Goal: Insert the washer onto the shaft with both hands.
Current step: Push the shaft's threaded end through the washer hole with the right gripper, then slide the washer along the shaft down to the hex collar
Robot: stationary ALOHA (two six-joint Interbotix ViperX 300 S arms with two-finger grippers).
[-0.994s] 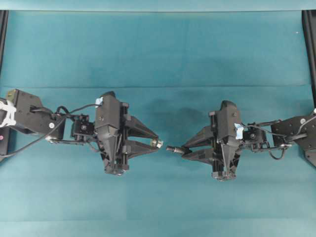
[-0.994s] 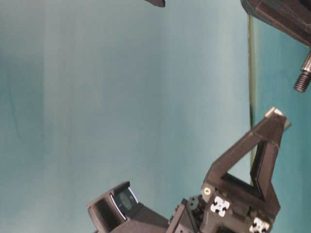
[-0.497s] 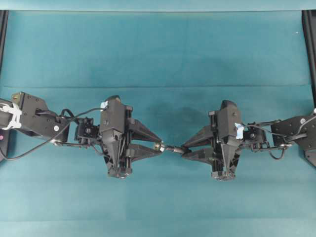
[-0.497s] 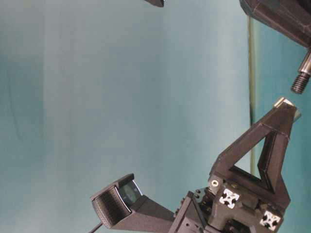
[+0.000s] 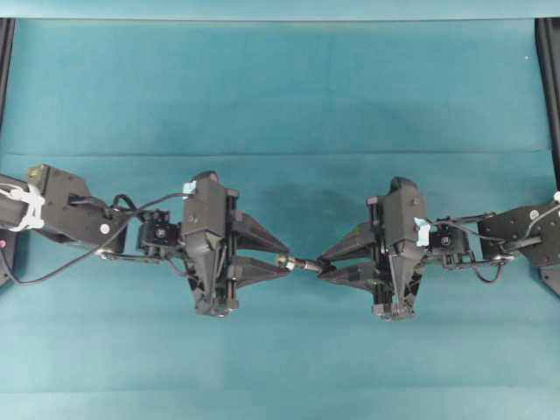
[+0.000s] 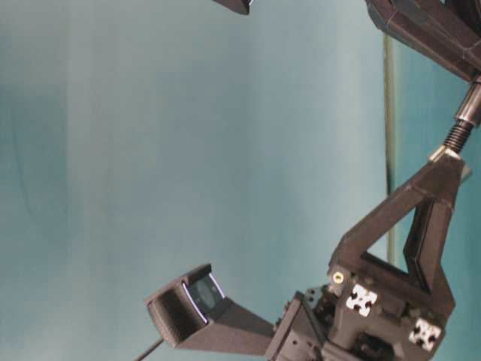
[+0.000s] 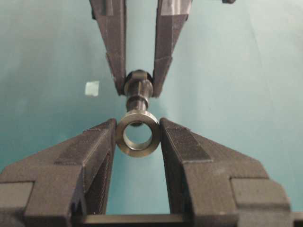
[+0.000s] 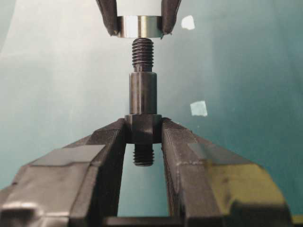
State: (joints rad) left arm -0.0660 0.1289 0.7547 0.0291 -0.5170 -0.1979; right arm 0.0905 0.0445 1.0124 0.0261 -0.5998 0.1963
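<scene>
Bench (image 5: 280, 79): teal surface, bare around the work; both arms reach in from its left and right edges and meet over the middle, held clear above it, so nothing rests on the bench at the meeting point.

Left gripper (image 5: 282, 260): fingers pointing right, closed on the washer at their tips. The pinch is across the ring's outer edge, which leaves the hole free to take the rod.

Right gripper (image 5: 322, 264): fingers pointing left, clamped on the thick collar of the shaft, so the thin end sticks out well past the fingertips towards the other hand.

Shaft (image 8: 143, 94): dark stepped rod, held level between the arms over the bench's middle; its threaded tip points at the washer.

Washer (image 7: 138, 134): small metal ring, its hole facing along the rod's axis.

Small pale squares (image 8: 199, 108): marks on the bench beneath, no part of the work.

Overhead view: shows ring and rod tip meeting end to end on one line, but not whether the tip is inside the hole.

Right wrist view: shows the washer edge-on with the threaded tip just at its near face; entry looks only begun, if at all.

Left wrist view: looks through the hole; the rod sits a little high of the hole's centre, judged slightly off-axis.

Table-level view: the threaded tip (image 6: 456, 136) touches or nearly touches the left fingertips (image 6: 449, 162).

Step in hand: threading the tip into the hole.
</scene>
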